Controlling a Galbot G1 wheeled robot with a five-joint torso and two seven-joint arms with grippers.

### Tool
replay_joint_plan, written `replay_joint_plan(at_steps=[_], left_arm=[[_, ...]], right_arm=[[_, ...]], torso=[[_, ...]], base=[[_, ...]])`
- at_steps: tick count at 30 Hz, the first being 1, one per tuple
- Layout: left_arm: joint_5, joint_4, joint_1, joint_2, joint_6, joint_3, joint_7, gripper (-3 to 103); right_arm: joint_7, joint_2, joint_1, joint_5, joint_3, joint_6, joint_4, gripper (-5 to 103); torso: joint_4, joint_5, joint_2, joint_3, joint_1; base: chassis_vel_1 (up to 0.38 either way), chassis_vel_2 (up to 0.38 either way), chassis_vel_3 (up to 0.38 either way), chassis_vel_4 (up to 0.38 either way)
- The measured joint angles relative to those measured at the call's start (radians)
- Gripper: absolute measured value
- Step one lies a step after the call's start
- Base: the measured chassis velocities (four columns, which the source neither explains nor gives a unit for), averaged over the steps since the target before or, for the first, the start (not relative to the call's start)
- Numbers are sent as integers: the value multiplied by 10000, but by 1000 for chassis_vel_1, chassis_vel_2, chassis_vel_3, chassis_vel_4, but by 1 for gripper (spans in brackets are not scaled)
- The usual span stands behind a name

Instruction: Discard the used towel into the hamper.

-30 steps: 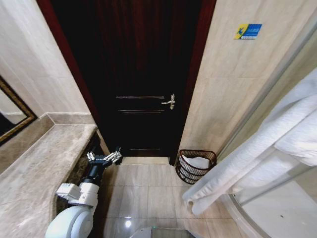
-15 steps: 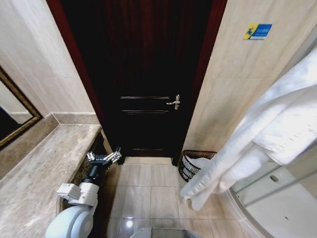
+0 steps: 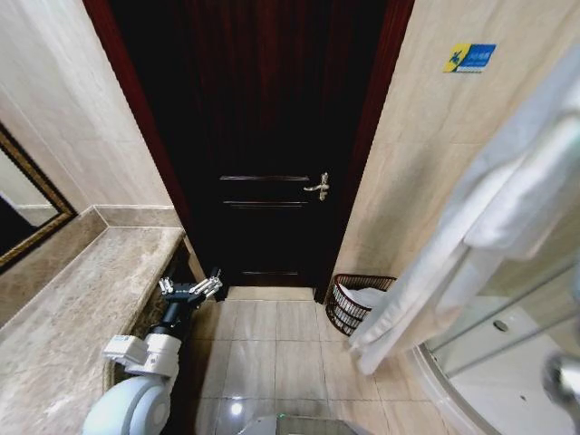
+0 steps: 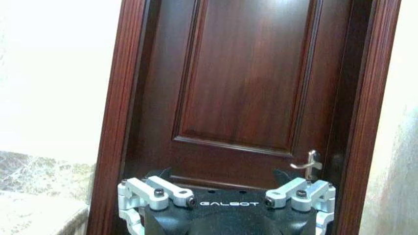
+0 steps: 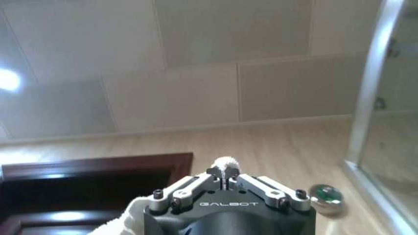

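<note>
A long white towel [image 3: 471, 217] hangs in the air at the right of the head view, its lower end dangling just right of the hamper [image 3: 347, 313]. The hamper is a small dark open-weave basket standing on the floor by the door frame, with white cloth lying inside. In the right wrist view my right gripper [image 5: 225, 177] is shut on a pinch of the towel [image 5: 226, 163], and more white cloth [image 5: 127, 220] bulges beside its body. My left gripper [image 3: 191, 288] hovers open and idle near the counter's end, facing the door [image 4: 242, 83].
A dark wooden door [image 3: 263, 136] with a metal handle [image 3: 318, 188] stands closed ahead. A marble counter [image 3: 63, 317] runs along the left under a framed mirror [image 3: 23, 213]. A glass shower enclosure [image 3: 507, 362] fills the right. Tiled floor [image 3: 272, 353] lies between counter and hamper.
The towel has swung to the right, so less of it drapes in front of the hamper. The view shifted slightly a second ago. The left arm has not moved.
</note>
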Motion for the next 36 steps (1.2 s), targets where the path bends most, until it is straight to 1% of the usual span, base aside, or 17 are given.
replay_joint_plan(at_steps=[1,4,5,9,10,12,13,16,17,21,27,28,36], left_arm=[[0,0,0,0,0,0,0,100],[0,1,0,-2,0,-1,0,100],[0,1,0,-2,0,-1,0,100],[0,0,0,-2,0,0,1,100],[0,0,0,-2,0,0,1,100],[0,0,0,-2,0,0,0,100],[0,0,0,-2,0,0,0,100],[0,0,1,-2,0,0,1,100],[0,0,1,-2,0,0,1,100],[0,0,1,-2,0,0,1,100],[0,0,0,-2,0,0,1,100],[0,0,0,-2,0,0,0,100],[0,0,0,-2,0,0,1,100]], right_arm=[[0,0,0,0,0,0,0,2],[-182,456,1404,-334,-661,80,-793,2],[-182,456,1404,-334,-661,80,-793,2],[-295,698,2992,-602,-1533,95,-1727,2],[-295,698,2992,-602,-1533,95,-1727,2],[-463,791,3763,-768,-1954,174,-2371,2],[-463,791,3763,-768,-1954,174,-2371,2],[-751,1004,4928,-950,-2490,314,-3319,2],[-751,1004,4928,-950,-2490,314,-3319,2],[-1168,1294,6008,-1093,-2932,456,-4409,2],[-1361,1496,6577,-1122,-3126,459,-4977,2],[-1382,1525,6598,-1131,-3137,455,-4995,2],[-1383,1548,6217,-1229,-2947,325,-4717,2]], torso=[[0,0,0,0,0],[1,-10,1,-1,1],[1,-10,1,-1,1],[-3,-4,2,-1,0],[-3,-4,2,-1,0],[-4,-3,3,-2,-1],[-4,-3,3,-2,-1],[-3,-5,2,-1,-1],[-3,-5,2,-1,-1],[-2,-2,3,-2,-1],[-2,-8,4,-2,-1],[-2,-5,4,-2,-1],[-1,2,3,0,0]], base=[[0,0,0,0],[0,0,0,0],[0,0,0,0],[0,0,0,0],[0,0,0,0],[0,0,0,0],[0,0,0,0],[0,0,0,0],[0,0,0,0],[0,0,0,0],[0,0,0,0],[0,0,0,0],[0,0,0,0]])
